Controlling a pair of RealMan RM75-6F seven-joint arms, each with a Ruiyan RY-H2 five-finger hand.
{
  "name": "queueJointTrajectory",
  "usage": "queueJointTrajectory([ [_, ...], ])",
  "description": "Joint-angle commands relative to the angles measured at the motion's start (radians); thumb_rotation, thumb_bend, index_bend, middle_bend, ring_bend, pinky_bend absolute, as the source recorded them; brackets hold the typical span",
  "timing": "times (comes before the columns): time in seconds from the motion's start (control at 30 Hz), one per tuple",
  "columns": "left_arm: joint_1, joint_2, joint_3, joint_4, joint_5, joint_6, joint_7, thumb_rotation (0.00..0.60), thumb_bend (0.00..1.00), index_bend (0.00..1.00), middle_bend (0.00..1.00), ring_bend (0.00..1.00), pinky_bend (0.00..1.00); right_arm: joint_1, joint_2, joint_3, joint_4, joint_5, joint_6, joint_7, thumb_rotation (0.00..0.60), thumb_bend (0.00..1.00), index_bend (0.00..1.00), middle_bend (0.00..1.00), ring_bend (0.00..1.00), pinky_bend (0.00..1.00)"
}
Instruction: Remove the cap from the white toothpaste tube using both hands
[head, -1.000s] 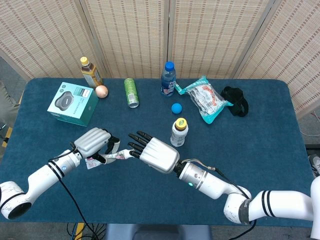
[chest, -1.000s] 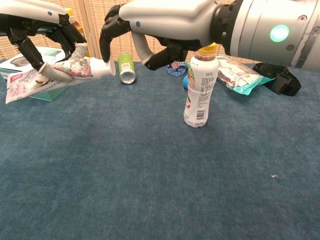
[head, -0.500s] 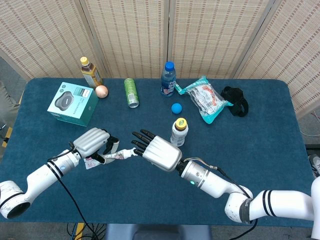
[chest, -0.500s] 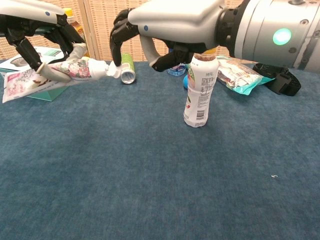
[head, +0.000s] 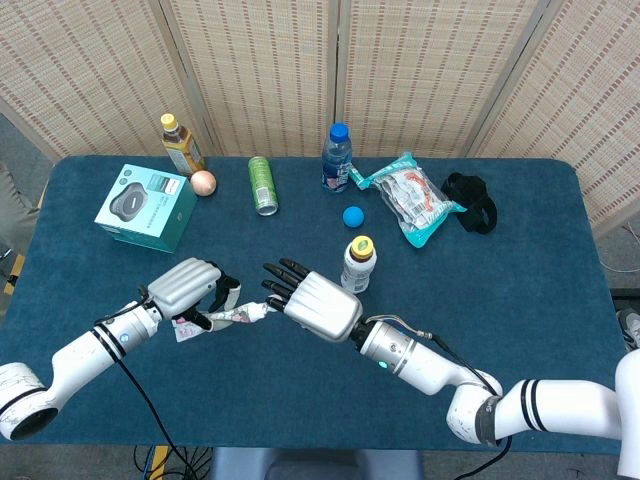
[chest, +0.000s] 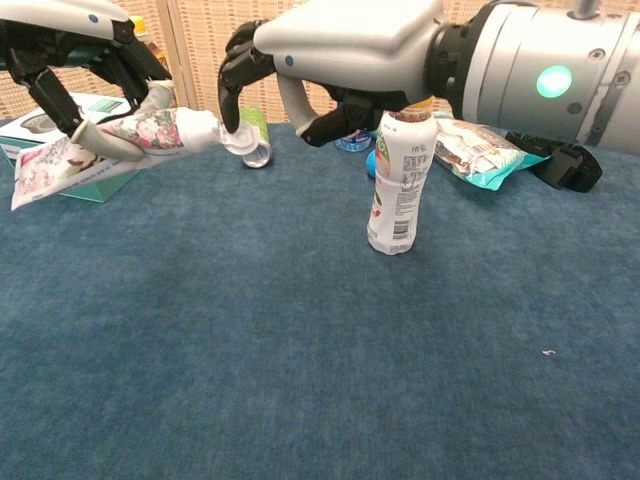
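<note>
The white toothpaste tube (head: 212, 319) (chest: 135, 136), printed with flowers, is held off the table by my left hand (head: 184, 284) (chest: 72, 55), which grips its middle. The tube's white cap (head: 262, 312) (chest: 239, 142) points right and sits tilted at the nozzle end. My right hand (head: 318, 304) (chest: 335, 45) reaches in from the right with its fingers spread. One dark fingertip (chest: 231, 118) touches the cap from above, while the thumb stays apart to the right. The tube's flat tail (chest: 45, 165) droops left.
A white drink bottle with a yellow lid (head: 358, 263) (chest: 402, 180) stands just right of my right hand. Behind lie a green can (head: 262, 184) (chest: 257, 138), a blue-capped bottle (head: 336, 157), a blue ball (head: 352, 215), a snack bag (head: 409, 200) and a teal box (head: 146, 207).
The tube has risen a little and shifted right. The right hand's fingertips moved onto the cap, and the cap now sits tilted at the tube's end.
</note>
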Motion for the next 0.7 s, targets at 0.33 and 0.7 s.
queueJointTrajectory([
  [0.33,0.000,0.008,0.021,0.012,0.023,0.000,0.024,0.600,0.40,0.67,0.75,0.52,0.35,-0.018,0.022,0.003,-0.021,-0.017,0.038,0.026,0.557,1.00,0.34,0.21,0.03,0.14],
  [0.7,0.010,-0.102,0.073,0.131,0.004,-0.025,0.181,0.600,0.40,0.63,0.70,0.48,0.35,-0.121,0.188,-0.008,-0.093,-0.079,0.157,0.099,0.558,0.95,0.34,0.21,0.03,0.14],
])
